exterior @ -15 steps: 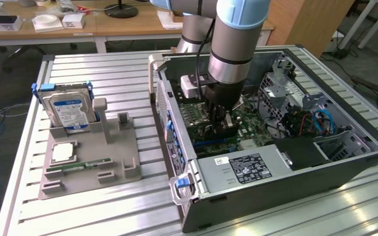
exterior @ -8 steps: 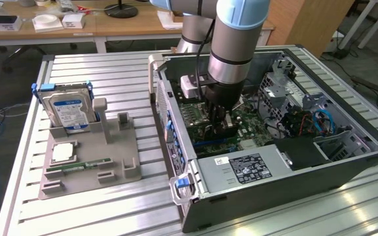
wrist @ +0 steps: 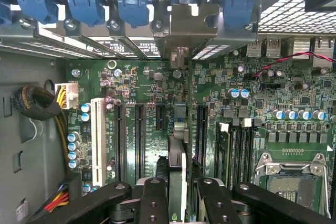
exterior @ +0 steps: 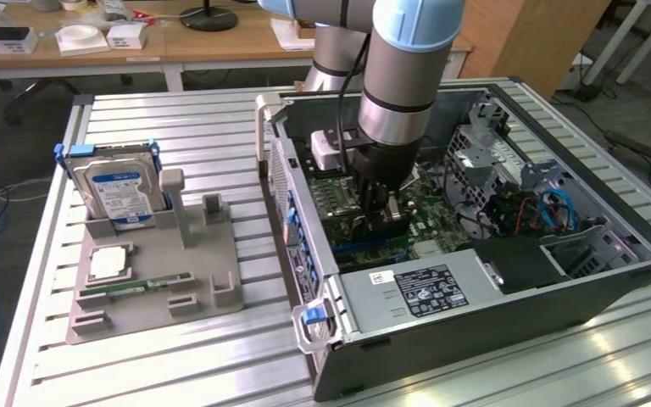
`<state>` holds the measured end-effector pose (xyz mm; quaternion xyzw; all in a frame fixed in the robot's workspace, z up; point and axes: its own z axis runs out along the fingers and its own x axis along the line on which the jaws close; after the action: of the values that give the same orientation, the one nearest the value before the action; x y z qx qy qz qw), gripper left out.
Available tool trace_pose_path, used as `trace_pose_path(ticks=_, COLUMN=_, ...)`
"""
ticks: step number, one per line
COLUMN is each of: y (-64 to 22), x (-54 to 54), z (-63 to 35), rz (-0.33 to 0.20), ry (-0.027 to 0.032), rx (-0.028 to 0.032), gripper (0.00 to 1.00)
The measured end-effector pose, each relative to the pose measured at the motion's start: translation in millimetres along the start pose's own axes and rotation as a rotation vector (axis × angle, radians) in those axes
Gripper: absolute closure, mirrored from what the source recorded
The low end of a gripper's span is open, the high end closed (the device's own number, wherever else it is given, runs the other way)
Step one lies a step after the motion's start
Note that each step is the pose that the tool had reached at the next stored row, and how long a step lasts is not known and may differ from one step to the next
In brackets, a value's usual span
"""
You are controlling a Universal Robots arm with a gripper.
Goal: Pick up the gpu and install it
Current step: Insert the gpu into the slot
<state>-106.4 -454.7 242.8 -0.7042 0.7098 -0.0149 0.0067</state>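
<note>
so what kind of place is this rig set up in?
Probably a robotics lab or test workshop: a slatted metal bench carrying an open PC tower and a parts fixture with a hard drive, plus wooden office desks behind.

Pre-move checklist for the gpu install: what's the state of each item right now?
1. gpu gripped by the end effector: ok, the card stands edge-on between the fingers.
2. End effector inside the case, over the motherboard: ok.
3. Card parallel to the expansion slots: ok, it runs along them.
4. Bracket at the rear slot opening: ok, it looks lined up.
5. Card fully seated in its slot: cannot tell, its lower edge is hidden.
6. Red wire clear of the card: ok, it lies apart from it.
</note>
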Motion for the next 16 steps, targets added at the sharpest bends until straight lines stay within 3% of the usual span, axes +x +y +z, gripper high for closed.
trace_pose_path(ticks=11, y=0.0, x=0.0, z=0.1, rz=0.000, ry=0.0001, rx=0.0000, gripper=0.74)
trace_pose_path(ticks=16, y=-0.1, x=-0.1, z=4.7, rz=0.000, ry=0.0005, rx=-0.0003, gripper=0.74)
